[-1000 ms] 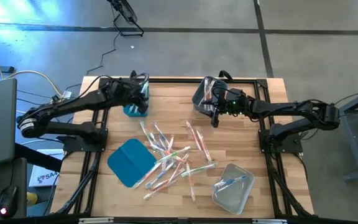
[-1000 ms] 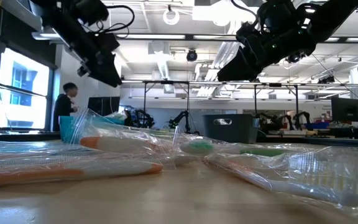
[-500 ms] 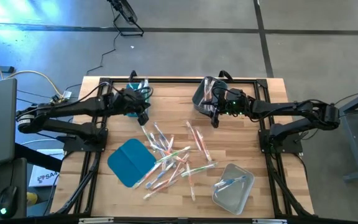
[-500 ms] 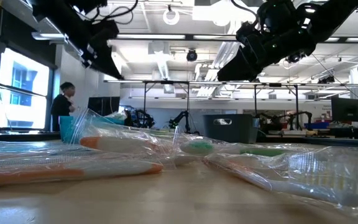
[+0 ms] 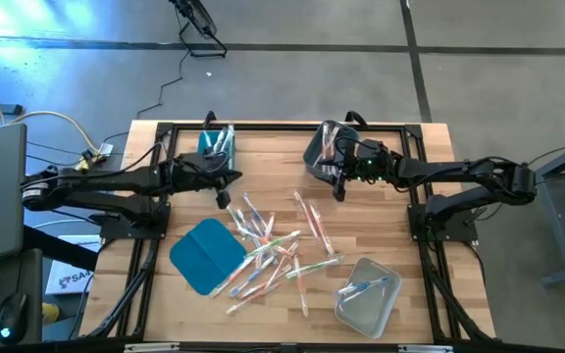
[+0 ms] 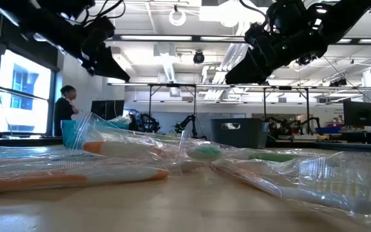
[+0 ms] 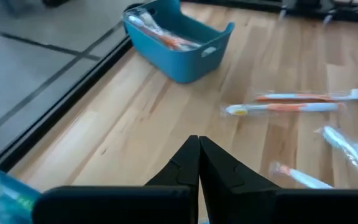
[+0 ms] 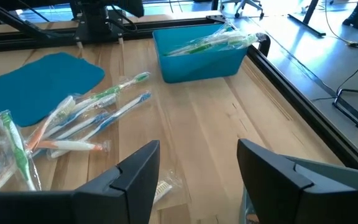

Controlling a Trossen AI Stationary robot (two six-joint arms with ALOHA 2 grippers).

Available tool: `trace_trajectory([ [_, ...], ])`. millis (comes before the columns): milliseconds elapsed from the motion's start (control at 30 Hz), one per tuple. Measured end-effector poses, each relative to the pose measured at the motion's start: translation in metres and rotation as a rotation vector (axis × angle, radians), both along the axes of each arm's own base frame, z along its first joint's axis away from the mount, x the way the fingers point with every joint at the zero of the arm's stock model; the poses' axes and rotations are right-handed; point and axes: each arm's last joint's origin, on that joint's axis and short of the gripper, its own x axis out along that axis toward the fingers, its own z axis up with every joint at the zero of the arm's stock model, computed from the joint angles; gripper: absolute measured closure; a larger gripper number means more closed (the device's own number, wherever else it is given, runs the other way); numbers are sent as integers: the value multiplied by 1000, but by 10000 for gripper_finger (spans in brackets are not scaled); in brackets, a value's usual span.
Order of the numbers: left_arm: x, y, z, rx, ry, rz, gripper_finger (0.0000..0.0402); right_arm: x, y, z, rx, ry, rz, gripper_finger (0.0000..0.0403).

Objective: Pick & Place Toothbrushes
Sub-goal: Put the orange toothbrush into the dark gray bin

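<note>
Overhead and level views of a wooden desk (image 5: 381,230) bounded by a dark metal frame, with two arms reaching in from opposite sides.

Edges and open room: the far edge carries a teal bin (image 5: 215,145) at the left and a grey bin (image 5: 324,152) nearer the middle, both just inside the frame. Bare wood lies between the two bins and along the right side of the desk. A flat teal lid (image 5: 205,254) occupies the near-left area, and a clear bin (image 5: 369,293) sits near the front right corner. In the low view a person (image 6: 64,109) stands in the room beyond.

Grippers: the left gripper (image 5: 223,197) is above bare wood just in front of the teal bin, its fingers pressed together and holding nothing, as the left wrist view confirms (image 7: 199,163). The right gripper (image 5: 338,190) hangs beside the grey bin, on its near side, its fingers spread (image 8: 199,163) with nothing between them.

Task objects: the toothbrushes (image 5: 268,243) lie scattered in clear wrappers across the middle of the desk, between the lid and the clear bin. The nearest ones lie just beside the left gripper, on its near side; they are well apart from the right gripper. Further toothbrushes rest in the teal bin, the grey bin and the clear bin.
</note>
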Motion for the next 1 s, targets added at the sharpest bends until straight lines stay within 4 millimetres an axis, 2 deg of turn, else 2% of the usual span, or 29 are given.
trace_trajectory([
  [133, -3, -2, -4, -5, -51, -50, 401, 0, 0, 0, -1, -1, 0, 196],
  [267, -6, -4, 0, 39, -72, -96, 401, 0, 0, 0, -1, -2, 0, 196],
  [633, -7, -5, 3, 181, -49, -171, 401, 0, 0, 0, 4, 1, -1, 196],
  [867, -13, -10, 3, 136, -42, -285, 401, 0, 0, -1, 8, 13, -5, 196],
  [1000, -23, -12, 5, 129, -18, -290, 401, 0, 0, -1, 7, 12, -4, 196],
])
